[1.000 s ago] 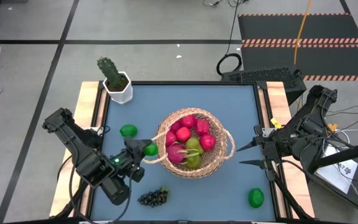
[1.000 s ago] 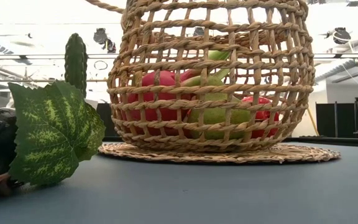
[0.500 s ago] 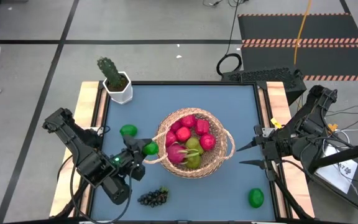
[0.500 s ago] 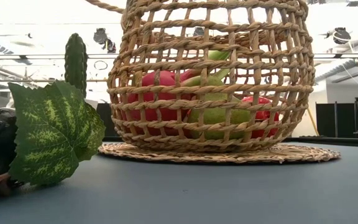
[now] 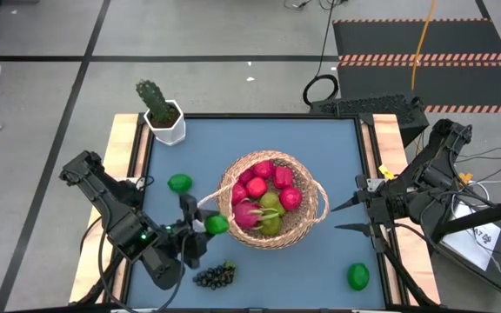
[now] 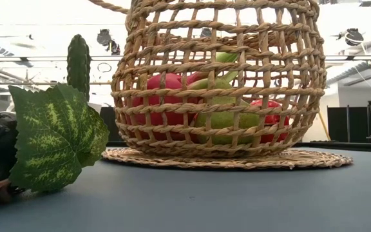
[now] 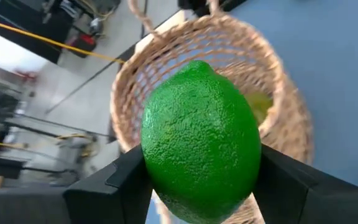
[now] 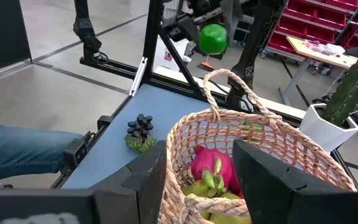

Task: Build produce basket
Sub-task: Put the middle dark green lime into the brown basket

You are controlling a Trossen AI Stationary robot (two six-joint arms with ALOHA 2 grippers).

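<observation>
Basket (image 5: 272, 202) sits mid-table, light and stiff wicker, best taken by a side loop; its contents are half hidden behind the weave in the low view. Lime (image 5: 216, 224), firm, round and prone to slip, is clamped across its middle by the left gripper (image 5: 200, 228) just left of the rim. Right gripper (image 5: 342, 217) waits right of the basket, jaws apart and empty.

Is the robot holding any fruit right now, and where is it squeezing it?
Yes. The left gripper holds a green lime, its fingers pressing the lime's two opposite sides. The right gripper holds nothing.
</observation>
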